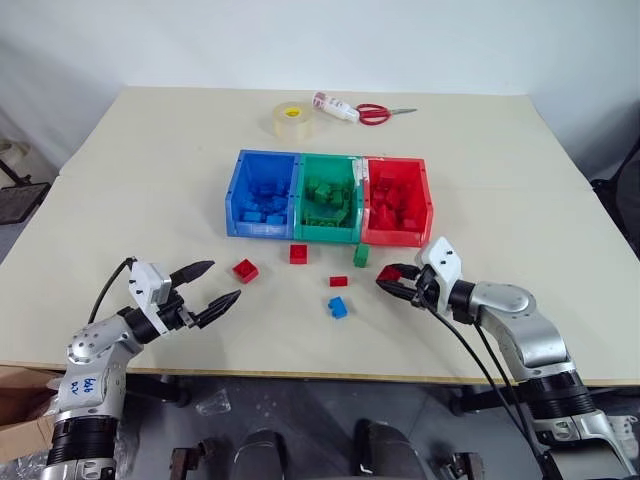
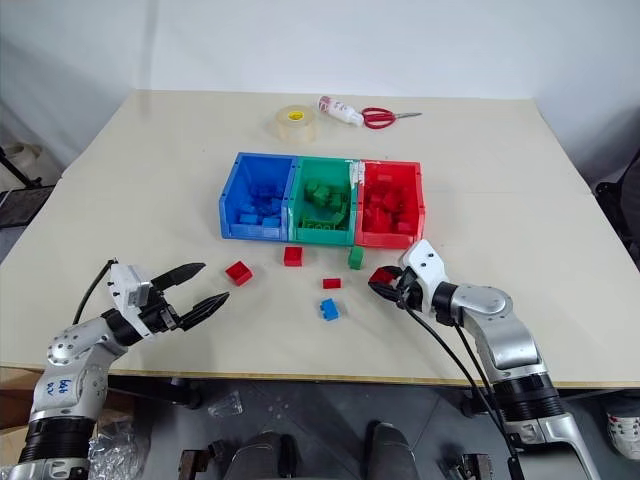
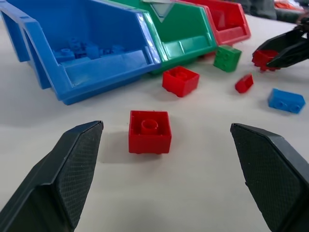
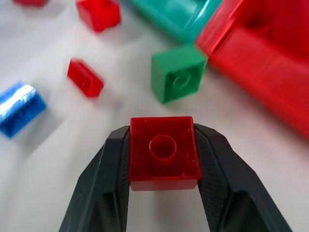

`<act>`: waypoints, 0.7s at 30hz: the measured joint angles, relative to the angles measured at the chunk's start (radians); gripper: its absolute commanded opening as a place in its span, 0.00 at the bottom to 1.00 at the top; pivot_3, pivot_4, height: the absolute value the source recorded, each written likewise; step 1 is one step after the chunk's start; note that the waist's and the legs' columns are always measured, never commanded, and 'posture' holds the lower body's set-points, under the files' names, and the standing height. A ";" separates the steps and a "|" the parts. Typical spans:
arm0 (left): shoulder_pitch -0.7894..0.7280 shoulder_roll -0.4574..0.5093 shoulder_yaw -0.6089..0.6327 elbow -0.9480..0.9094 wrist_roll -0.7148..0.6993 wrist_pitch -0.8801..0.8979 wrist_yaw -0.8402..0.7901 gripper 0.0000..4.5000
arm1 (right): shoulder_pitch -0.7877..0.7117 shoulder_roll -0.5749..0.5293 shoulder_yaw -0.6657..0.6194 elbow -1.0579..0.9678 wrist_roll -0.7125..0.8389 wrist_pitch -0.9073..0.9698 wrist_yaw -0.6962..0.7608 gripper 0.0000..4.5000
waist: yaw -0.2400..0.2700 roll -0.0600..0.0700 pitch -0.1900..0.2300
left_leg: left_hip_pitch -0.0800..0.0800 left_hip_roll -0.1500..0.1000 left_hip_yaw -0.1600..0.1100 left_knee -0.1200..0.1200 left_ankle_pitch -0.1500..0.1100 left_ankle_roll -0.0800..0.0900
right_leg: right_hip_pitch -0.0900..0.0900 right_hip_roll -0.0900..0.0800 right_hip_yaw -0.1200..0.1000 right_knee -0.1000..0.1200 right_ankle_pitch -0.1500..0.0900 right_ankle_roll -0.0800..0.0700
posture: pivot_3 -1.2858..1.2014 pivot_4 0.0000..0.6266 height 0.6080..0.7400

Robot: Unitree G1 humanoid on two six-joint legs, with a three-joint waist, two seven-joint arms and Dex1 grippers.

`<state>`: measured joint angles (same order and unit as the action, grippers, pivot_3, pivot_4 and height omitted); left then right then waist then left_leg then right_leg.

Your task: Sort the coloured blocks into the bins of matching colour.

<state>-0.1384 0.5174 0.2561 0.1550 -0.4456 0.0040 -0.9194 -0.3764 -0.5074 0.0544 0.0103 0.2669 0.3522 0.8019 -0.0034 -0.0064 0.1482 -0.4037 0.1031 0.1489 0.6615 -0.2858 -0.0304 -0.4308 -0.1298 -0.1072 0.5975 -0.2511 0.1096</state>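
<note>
Three joined bins stand mid-table: blue (image 1: 262,190), green (image 1: 328,195) and red (image 1: 397,200), each with blocks of its own colour inside. Loose on the table in front of them lie a red block (image 1: 245,270), another red block (image 1: 298,254), a green block (image 1: 361,255), a small red piece (image 1: 338,281) and a blue block (image 1: 338,307). My right gripper (image 1: 388,277) is shut on a red block (image 4: 164,152), low over the table in front of the red bin. My left gripper (image 1: 225,280) stands open, with the leftmost red block (image 3: 149,131) a short way ahead of its fingers (image 3: 72,164).
At the table's far side sit a tape roll (image 1: 293,120), red-handled scissors (image 1: 375,113) and a small white bottle (image 1: 335,107). The table's front edge (image 1: 320,375) runs just below both grippers.
</note>
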 measured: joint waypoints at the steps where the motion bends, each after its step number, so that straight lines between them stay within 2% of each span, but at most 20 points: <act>1: 0.005 -0.003 0.000 -0.007 0.000 0.000 0.006 1.00 | -0.004 0.014 -0.016 -0.016 0.010 0.002 -0.016 0.32 | 0.000 0.000 0.000 | 0.000 0.000 0.000 0.000 0.000 0.000 | 0.000 0.000 0.000 0.000 0.000 0.000 | 0.52 0.24 1.00; 4: 0.010 -0.013 -0.001 -0.023 0.000 0.000 0.014 1.00 | -0.058 0.031 -0.054 -0.033 0.032 0.015 -0.060 0.32 | -0.002 0.001 0.000 | 0.000 0.000 0.001 0.000 0.000 0.000 | 0.000 0.000 0.000 0.001 0.000 0.000 | 0.52 0.24 1.00; 8: 0.001 -0.031 -0.011 -0.019 0.002 -0.003 0.017 1.00 | -0.224 0.044 -0.087 0.048 0.027 -0.003 -0.109 0.32 | -0.003 0.001 0.001 | 0.000 0.000 0.002 0.000 0.000 0.000 | -0.002 0.000 0.000 0.003 -0.001 -0.001 | 0.52 0.24 1.00; 12: -0.030 -0.038 -0.029 0.013 0.006 -0.015 0.017 1.00 | -0.378 0.077 -0.100 0.285 -0.024 -0.071 -0.168 0.64 | -0.004 0.001 0.001 | 0.000 0.000 0.003 0.001 0.000 0.000 | -0.003 0.000 0.000 0.004 -0.001 -0.001 | 0.52 0.24 1.00; 16: -0.044 -0.046 -0.040 0.023 0.013 -0.032 0.016 1.00 | -0.402 0.100 -0.094 0.398 -0.061 -0.131 -0.175 0.95 | -0.002 0.001 0.001 | -0.002 0.000 0.005 0.000 -0.001 -0.001 | -0.006 -0.001 0.000 0.004 -0.001 -0.001 | 0.52 0.24 1.00; 17: -0.046 -0.047 -0.040 0.024 0.014 -0.035 0.016 1.00 | -0.400 0.102 -0.092 0.399 -0.062 -0.136 -0.173 0.99 | -0.003 0.001 0.001 | -0.002 0.000 0.006 0.000 -0.001 -0.001 | -0.007 -0.001 0.000 0.005 -0.001 -0.001 | 0.52 0.24 1.00; 21: -0.054 -0.053 -0.045 0.033 0.015 -0.040 0.010 1.00 | -0.351 0.099 -0.092 0.333 -0.057 -0.132 -0.145 0.99 | -0.004 0.001 0.001 | -0.002 0.001 0.007 0.000 -0.001 -0.001 | -0.008 -0.001 0.000 0.006 -0.001 -0.001 | 0.52 0.24 1.00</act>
<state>-0.1922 0.4647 0.2107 0.1875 -0.4308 -0.0361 -0.9093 -0.7275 -0.4085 -0.0377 0.3432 0.2095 0.2203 0.6569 -0.0078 -0.0052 0.1489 -0.4059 0.1041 0.1561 0.6619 -0.2864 -0.0311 -0.4392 -0.1306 -0.1072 0.6032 -0.2519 0.1083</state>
